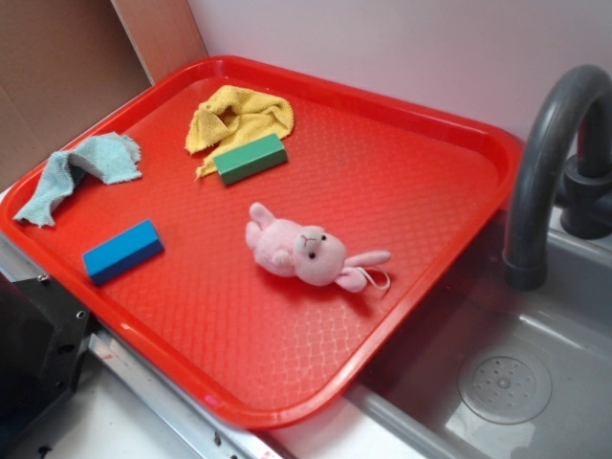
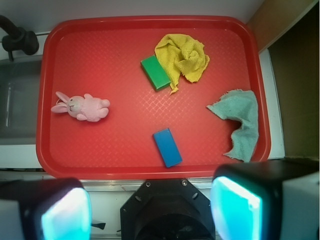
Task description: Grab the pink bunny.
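The pink bunny (image 1: 304,254) lies on its side on the red tray (image 1: 287,378), towards the edge next to the sink; in the wrist view the pink bunny (image 2: 82,107) is at the tray's left. My gripper (image 2: 150,210) hangs high over the tray's near edge, above the robot base, far from the bunny. Its two fingers with cyan pads (image 2: 235,207) stand wide apart with nothing between them. The gripper does not show in the exterior view.
On the tray also lie a green block (image 1: 250,158) beside a yellow cloth (image 1: 238,117), a blue block (image 1: 122,251) and a pale teal cloth (image 1: 81,172). A grey sink (image 1: 516,382) with a dark faucet (image 1: 545,163) adjoins the tray. The black robot base (image 2: 167,210) sits below.
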You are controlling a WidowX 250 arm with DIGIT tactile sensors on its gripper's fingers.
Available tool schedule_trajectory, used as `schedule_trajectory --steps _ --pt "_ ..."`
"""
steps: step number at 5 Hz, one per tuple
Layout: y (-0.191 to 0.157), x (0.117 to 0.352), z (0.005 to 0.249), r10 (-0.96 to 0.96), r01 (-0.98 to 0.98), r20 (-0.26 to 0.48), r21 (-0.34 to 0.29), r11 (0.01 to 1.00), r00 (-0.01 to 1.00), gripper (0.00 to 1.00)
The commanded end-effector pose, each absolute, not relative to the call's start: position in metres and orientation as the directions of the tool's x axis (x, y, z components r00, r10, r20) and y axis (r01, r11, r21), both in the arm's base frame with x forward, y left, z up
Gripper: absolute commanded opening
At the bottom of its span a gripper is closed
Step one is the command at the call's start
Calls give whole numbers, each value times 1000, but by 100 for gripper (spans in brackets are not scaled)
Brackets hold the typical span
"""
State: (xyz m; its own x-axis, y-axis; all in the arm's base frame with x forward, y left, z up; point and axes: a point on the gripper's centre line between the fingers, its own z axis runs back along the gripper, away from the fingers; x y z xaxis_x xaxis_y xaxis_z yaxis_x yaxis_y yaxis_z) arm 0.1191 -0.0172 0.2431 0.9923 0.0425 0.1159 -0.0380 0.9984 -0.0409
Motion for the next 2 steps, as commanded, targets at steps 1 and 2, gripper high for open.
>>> schedule_trajectory --steps 1,2 --pt "-17 119 243 43 -38 116 -41 998 992 100" --pt "-15 136 238 -96 99 144 -17 995 985 100"
